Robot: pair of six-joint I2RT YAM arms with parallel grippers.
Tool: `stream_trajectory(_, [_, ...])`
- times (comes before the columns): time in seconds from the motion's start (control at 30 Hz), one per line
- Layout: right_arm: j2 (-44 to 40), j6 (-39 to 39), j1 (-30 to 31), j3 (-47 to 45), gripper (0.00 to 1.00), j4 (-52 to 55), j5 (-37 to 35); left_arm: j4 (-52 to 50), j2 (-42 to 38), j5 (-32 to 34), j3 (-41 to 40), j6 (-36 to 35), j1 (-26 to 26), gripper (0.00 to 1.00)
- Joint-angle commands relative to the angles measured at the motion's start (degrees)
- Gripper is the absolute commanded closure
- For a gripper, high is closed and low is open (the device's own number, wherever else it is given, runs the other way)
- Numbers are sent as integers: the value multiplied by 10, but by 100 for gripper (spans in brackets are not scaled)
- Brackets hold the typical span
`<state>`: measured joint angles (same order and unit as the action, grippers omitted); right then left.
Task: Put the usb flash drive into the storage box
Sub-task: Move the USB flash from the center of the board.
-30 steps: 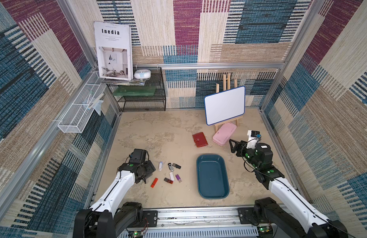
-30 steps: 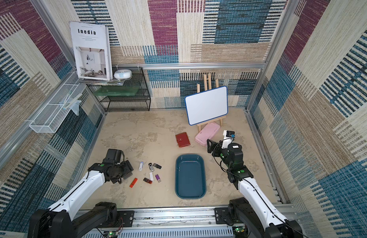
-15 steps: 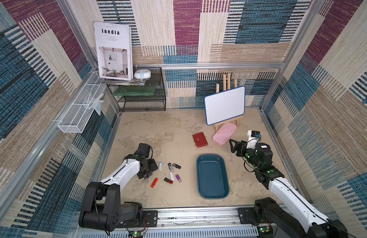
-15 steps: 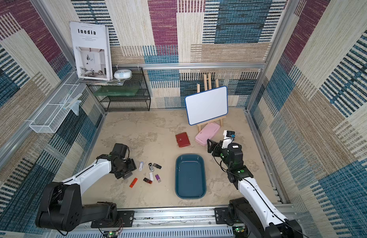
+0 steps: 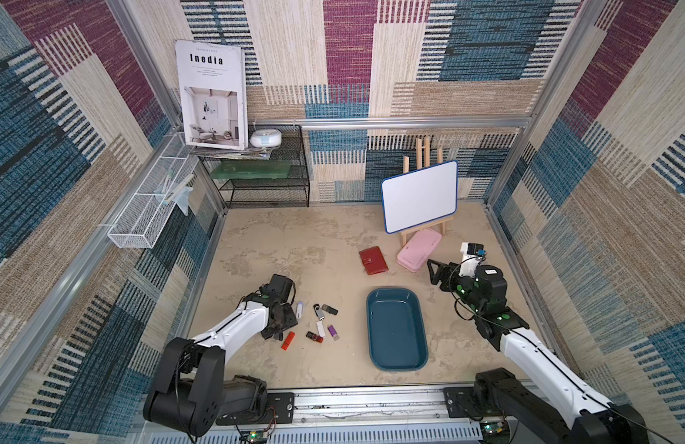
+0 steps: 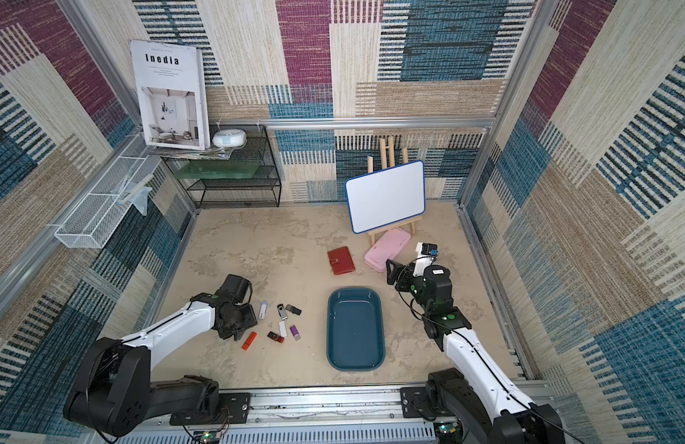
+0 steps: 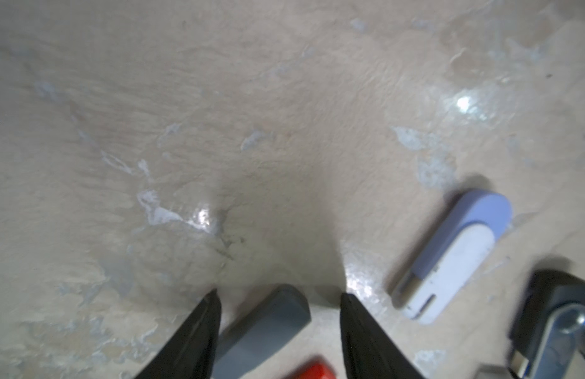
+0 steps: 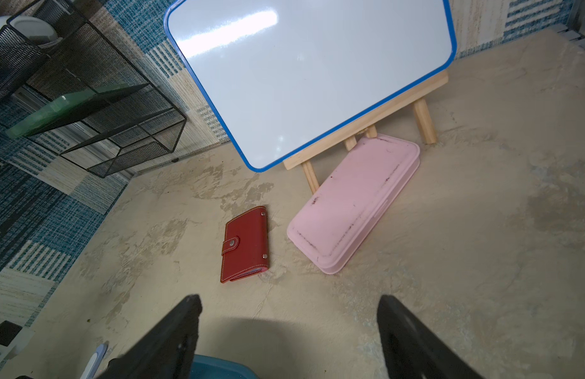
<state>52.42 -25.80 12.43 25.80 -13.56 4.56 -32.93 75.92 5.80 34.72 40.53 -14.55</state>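
Several usb flash drives lie in a loose cluster on the floor left of the storage box (image 5: 396,334), an empty dark teal tray. My left gripper (image 5: 278,331) is lowered at the cluster's left edge. In the left wrist view its fingers (image 7: 279,295) stand open on either side of a grey flash drive (image 7: 264,328), with a gap still showing on one side. A red drive (image 7: 314,370) and a white-lavender drive (image 7: 455,259) lie close by. My right gripper (image 5: 435,271) hovers open and empty beyond the box's far right corner (image 8: 218,369).
A red wallet (image 5: 373,261) and a flat pink case (image 5: 418,250) lie behind the box, in front of a small whiteboard on a wooden easel (image 5: 419,196). A black mesh shelf (image 5: 264,180) stands at the back left, and a white wire basket (image 5: 148,215) hangs on the left wall.
My left gripper has dropped toward the near side of the drive cluster and its jaws have narrowed around the grey drive. The right arm has not moved.
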Motion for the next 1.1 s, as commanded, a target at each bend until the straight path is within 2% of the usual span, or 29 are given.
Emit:
stream_trajectory(0.0, [4, -3, 0, 5, 12, -9, -2, -56, 12, -35, -5, 25, -16, 42])
stream_trajectory(0.33, [8, -6, 1, 7, 11, -5, 0, -93, 32, -21, 1, 37, -61, 50])
stream_trajectory(0.47, [9, -7, 1, 8, 11, -4, 0, -93, 36, -28, 4, 36, -63, 60])
stream_trajectory(0.87, [17, -7, 1, 11, 11, -1, 0, -95, 29, -40, 17, 25, -70, 52])
stream_trajectory(1.07, [18, -7, 1, 12, 11, 2, -1, -97, 25, -44, 13, 33, -91, 50])
